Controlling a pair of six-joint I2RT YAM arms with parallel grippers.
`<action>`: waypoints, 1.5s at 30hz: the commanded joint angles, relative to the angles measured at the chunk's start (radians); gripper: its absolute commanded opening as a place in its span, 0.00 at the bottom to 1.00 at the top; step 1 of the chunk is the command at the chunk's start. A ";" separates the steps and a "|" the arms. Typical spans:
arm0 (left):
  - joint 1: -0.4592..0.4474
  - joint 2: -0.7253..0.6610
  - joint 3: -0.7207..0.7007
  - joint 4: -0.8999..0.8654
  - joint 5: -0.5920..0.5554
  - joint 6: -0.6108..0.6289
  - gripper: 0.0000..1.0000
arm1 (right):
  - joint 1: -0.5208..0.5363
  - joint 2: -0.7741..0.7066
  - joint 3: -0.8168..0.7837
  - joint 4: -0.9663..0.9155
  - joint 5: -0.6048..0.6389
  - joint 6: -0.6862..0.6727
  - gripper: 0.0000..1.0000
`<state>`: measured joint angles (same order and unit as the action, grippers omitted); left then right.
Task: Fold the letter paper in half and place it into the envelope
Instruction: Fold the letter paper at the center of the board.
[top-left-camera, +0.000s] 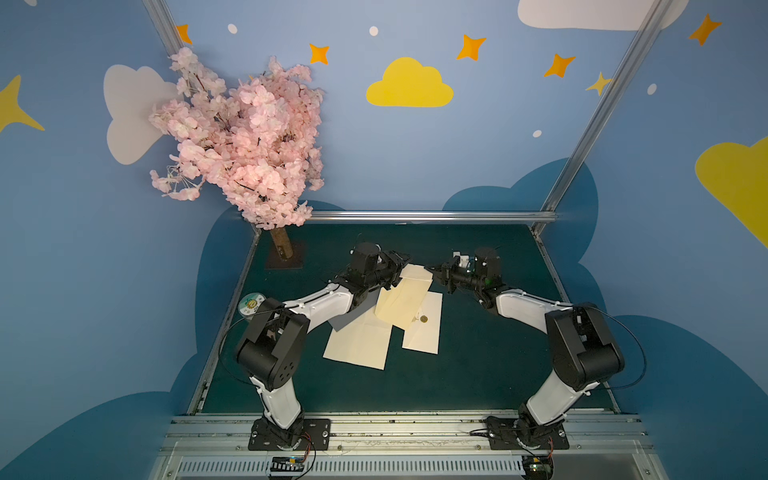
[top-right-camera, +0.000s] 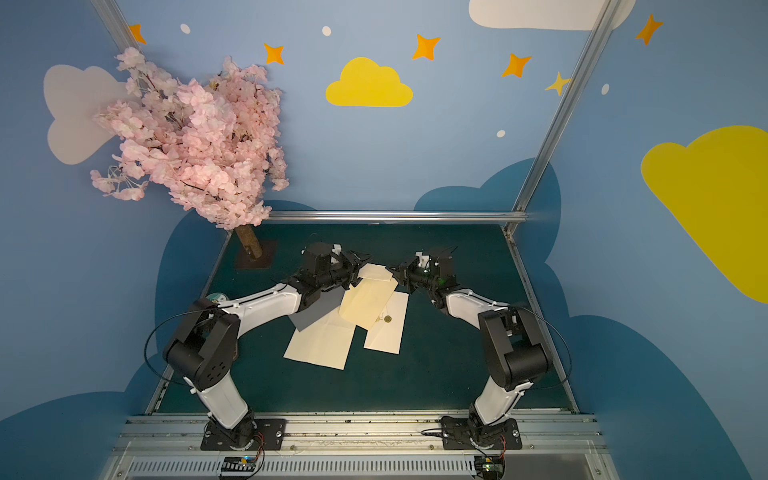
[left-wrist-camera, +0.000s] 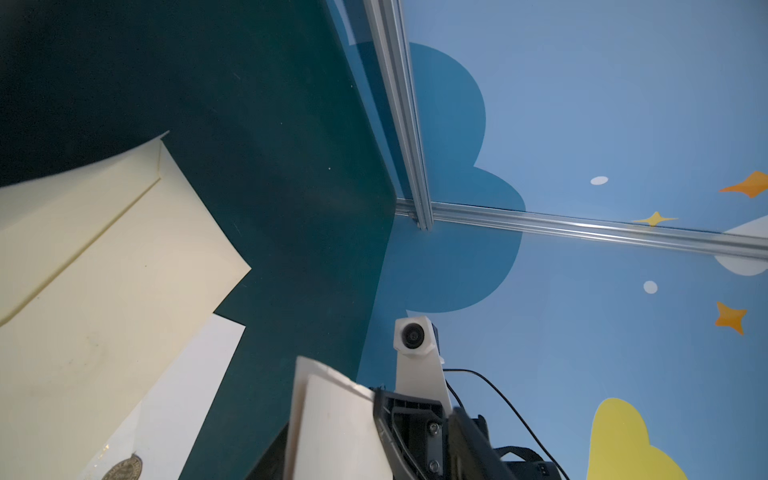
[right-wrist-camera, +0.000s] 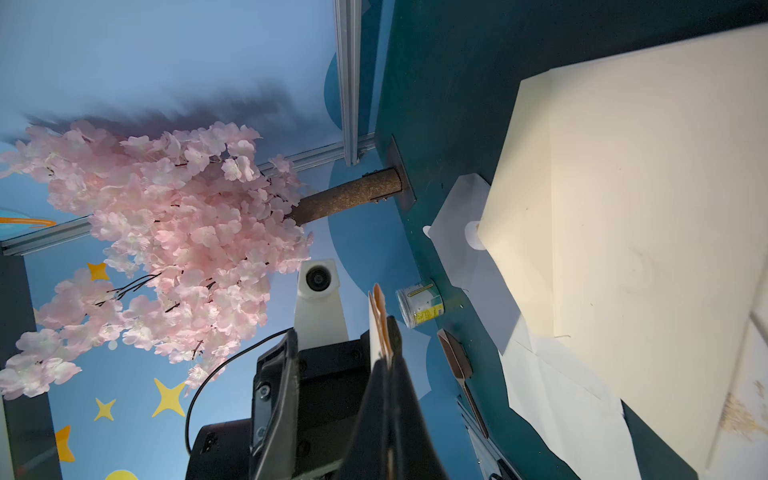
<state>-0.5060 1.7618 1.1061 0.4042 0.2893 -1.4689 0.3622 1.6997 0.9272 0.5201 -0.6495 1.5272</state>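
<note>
Plainly, the envelope (top-left-camera: 401, 301) lies on the table (top-left-camera: 478, 374), its long axis running from the far end, below the fingers, toward the robot. The right gripper (top-left-camera: 433, 272) has its fingers (right-wrist-camera: 403, 415) pinched tight on the folded letter, above the envelope. The left gripper (top-left-camera: 398, 266) sits against the opposite far corner. Whether its fingers are clamped there or merely touching, I cannot tell.

The letter (top-left-camera: 357, 345) is held up in the air, outside the envelope, above the envelope's far end. Its layers show at the right fingers, so I judge it already folded. Beside the envelope lies a white sheet (top-left-camera: 426, 338) carrying a gold seal (top-left-camera: 423, 318).

Nothing shows inside the envelope, though its mouth is hard to see. The mouth is at the far end and the letter is there too, in the right gripper, so it needs no fetching.
</note>
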 joint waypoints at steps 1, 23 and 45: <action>0.004 0.025 0.020 0.058 0.031 -0.005 0.42 | 0.008 -0.032 0.004 0.024 0.008 -0.013 0.00; 0.079 -0.010 0.138 -0.263 0.461 0.425 0.02 | -0.064 0.036 0.238 -0.474 -0.453 -0.542 0.67; 0.113 0.019 0.150 -0.199 0.714 0.484 0.05 | -0.023 0.069 0.184 -0.351 -0.615 -0.536 0.43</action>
<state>-0.3954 1.7725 1.2285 0.1570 0.9539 -0.9737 0.3294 1.7519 1.1122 0.1349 -1.2442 0.9939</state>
